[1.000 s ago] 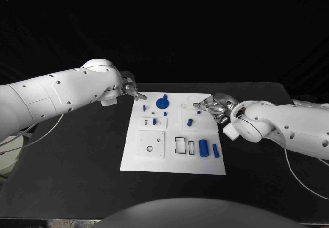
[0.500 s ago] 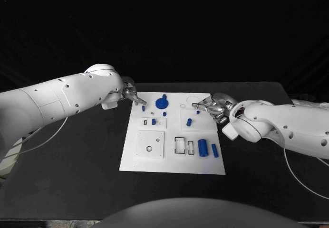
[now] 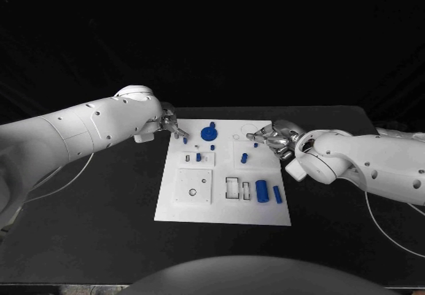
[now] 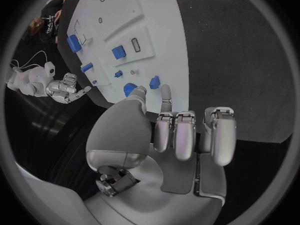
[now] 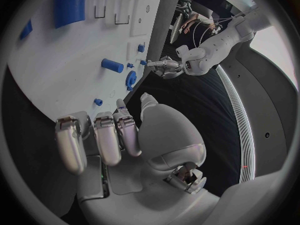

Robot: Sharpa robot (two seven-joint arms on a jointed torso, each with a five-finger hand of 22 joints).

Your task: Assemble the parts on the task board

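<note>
The left hand (image 3: 171, 125) hovers at the far left corner of the task board (image 3: 222, 209), its fingers (image 4: 185, 135) lying side by side and bent forward, thumb and forefinger reaching toward a small blue peg (image 4: 154, 81) near the board's edge; nothing sits between them, so the hand is holding nothing. The right hand (image 3: 271, 136) is in much the same posture at the far right side of the board, fingers (image 5: 106, 135) curled together and empty, its tips well above a small blue stud (image 5: 98, 102). The risk, as I judge it, is that either hand closes slightly off centre on such a small piece: a fingertip could knock the peg flat or push it off the board onto the tabletop (image 3: 97, 203), where it would be harder to pick up. The hands also face each other across a narrow board, so a reach toward the middle by both at once could bring the fingers together. The board itself is a white plate lying flat in the middle of the black tabletop. On its far part stands a blue gear (image 3: 210, 133) with small pegs near it; a short blue cylinder (image 3: 244, 158) lies toward the middle; nearer the robot a larger blue cylinder (image 3: 262, 190) and a thin blue bar (image 3: 278, 195) lie beside two open rectangular slots (image 3: 239, 188), and a square panel with a round hole (image 3: 194, 192) sits on the left.
</note>
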